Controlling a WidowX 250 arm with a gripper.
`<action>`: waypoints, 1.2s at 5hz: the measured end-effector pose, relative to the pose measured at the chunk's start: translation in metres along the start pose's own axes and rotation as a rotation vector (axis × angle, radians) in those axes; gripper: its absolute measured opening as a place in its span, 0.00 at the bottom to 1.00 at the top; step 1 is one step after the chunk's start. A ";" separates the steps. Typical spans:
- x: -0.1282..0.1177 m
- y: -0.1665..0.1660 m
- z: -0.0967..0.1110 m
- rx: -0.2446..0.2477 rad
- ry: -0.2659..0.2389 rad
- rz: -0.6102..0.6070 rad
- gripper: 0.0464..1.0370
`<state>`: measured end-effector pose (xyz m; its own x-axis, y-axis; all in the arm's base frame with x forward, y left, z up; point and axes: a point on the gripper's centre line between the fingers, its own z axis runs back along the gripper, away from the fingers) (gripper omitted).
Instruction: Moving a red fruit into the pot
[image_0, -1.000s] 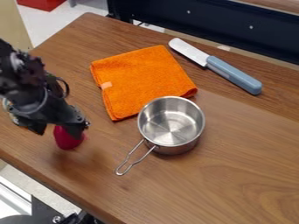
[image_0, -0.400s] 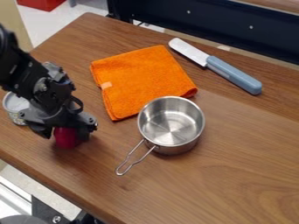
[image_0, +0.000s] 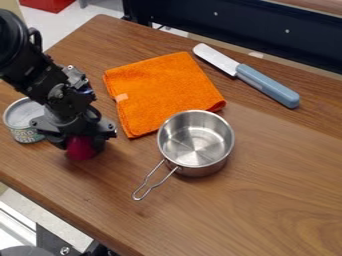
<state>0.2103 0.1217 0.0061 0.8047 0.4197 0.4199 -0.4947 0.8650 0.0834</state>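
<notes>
The red fruit (image_0: 81, 151) is under the black gripper (image_0: 81, 144), at the left of the bench (image_0: 267, 205); the jaws are about it, but I cannot tell whether they clamp it or stand a little apart. It looks smooth and rounded, probably light, perhaps slippery; a hold across its fullest part, evenly from both sides, should serve better than a pinch near the top, where it could squirt out; if it is real and ripe, hard squeezing may bruise it.

The pot (image_0: 194, 172) stands upright to the right, its mouth open; its wire handle (image_0: 153, 187) juts toward the near side, and snagging it could swing the pot round. The can (image_0: 27, 135) is just beside the gripper, on the side away from the pot; the towel (image_0: 163, 92) lies flat beyond; the fruit wants lifting above the pot's rim, then bringing across.
</notes>
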 end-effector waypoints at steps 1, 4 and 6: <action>0.002 -0.001 0.000 -0.015 0.034 -0.010 0.73; 0.021 -0.032 0.054 -0.048 0.078 0.102 0.73; 0.021 -0.093 0.074 -0.071 0.140 0.131 0.73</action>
<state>0.2493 0.0303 0.0738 0.7754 0.5595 0.2928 -0.5776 0.8158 -0.0293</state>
